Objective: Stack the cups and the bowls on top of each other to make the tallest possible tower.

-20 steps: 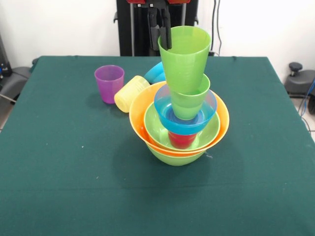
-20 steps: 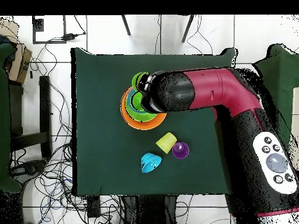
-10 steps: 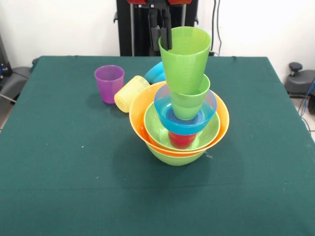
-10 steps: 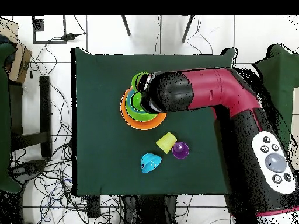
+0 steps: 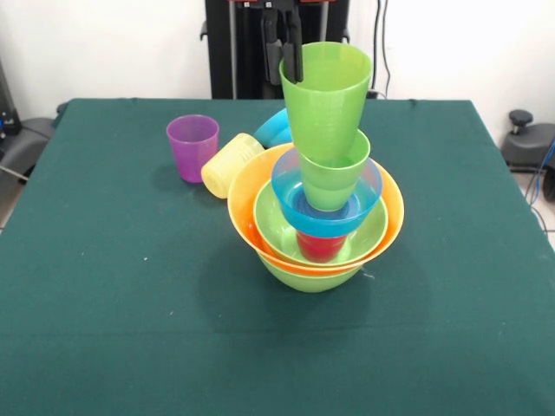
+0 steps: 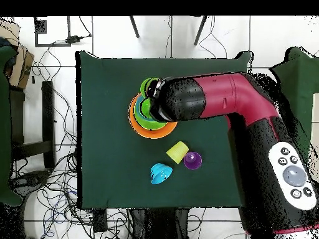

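The tower stands mid-table: a lime green bowl (image 5: 308, 277) at the bottom, then the orange bowl (image 5: 251, 195), a second lime green bowl (image 5: 277, 234), the red cup (image 5: 319, 247), a blue bowl (image 5: 325, 221) and a light green cup (image 5: 334, 178). A second light green cup (image 5: 325, 104) is held in the air in front of the tower. My gripper (image 5: 286, 76) comes down from above and pinches the far-left rim of this cup. In the overhead view my arm (image 6: 218, 103) hides part of the tower; the orange bowl's rim (image 6: 140, 127) shows.
The purple cup (image 5: 192, 147) stands upright to the left of the tower. The pale yellow cup (image 5: 230, 165) lies on its side near the orange bowl. The other blue bowl (image 5: 276, 128) lies tipped behind the tower. The three also show in the overhead view.
My gripper has risen slightly at the held cup's rim. The tower and the loose cups have not moved.
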Controlling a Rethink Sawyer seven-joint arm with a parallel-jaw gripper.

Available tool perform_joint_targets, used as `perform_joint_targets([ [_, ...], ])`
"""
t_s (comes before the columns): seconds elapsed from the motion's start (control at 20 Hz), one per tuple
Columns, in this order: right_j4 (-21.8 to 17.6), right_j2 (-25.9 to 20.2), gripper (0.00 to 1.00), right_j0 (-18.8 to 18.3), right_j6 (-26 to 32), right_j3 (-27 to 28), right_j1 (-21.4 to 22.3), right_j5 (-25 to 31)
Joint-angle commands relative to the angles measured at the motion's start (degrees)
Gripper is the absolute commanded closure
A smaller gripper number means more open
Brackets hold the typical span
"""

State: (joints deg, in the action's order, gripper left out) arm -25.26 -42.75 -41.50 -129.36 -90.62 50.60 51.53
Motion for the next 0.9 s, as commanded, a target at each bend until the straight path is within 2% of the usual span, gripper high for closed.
perform_joint_targets([
  [0.05, -3.1, 2.0, 1.0, 1.9, 7.8, -4.8, 1.3, 2.0],
  [0.9, -2.8, 2.2, 1.0, 2.0, 5.4, -7.6, 2.0, -0.6],
])
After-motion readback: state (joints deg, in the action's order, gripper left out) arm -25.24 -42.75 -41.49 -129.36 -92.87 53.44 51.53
